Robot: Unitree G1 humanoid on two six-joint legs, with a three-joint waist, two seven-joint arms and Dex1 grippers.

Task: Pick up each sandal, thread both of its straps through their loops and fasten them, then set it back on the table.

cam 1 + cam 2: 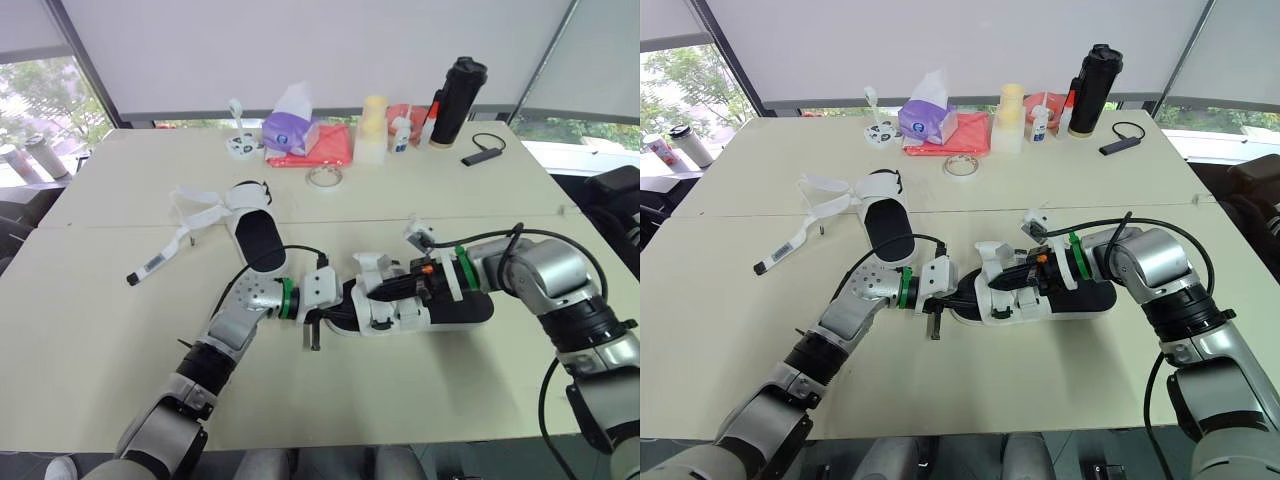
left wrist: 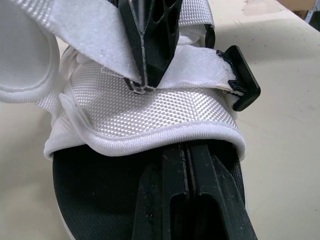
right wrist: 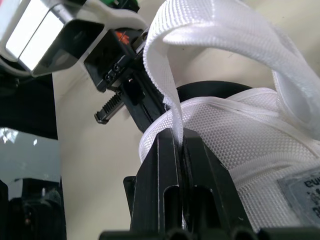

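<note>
Far left on the pale surface [image 1: 100,330], the second sandal [image 1: 255,235] lies w/ its straps loose and splayed, not yet done. Near centre, the left tool [image 2: 186,150] is shut tight on the sole end of the sandal [image 1: 455,310] being worked, which looks to rest on the surface. Its upper [image 2: 150,110] is white woven mesh w/ a padded rolled rim; the footbed is black, rubbery-looking. To the right, the right tool [image 3: 177,137] pinches a floppy white webbing strap [image 3: 225,30], fuzzy on one face. I'd say it's mid-threading. Next move: steer the strap end into the hard black loop [image 2: 245,80] and keep the sole steady.
</note>
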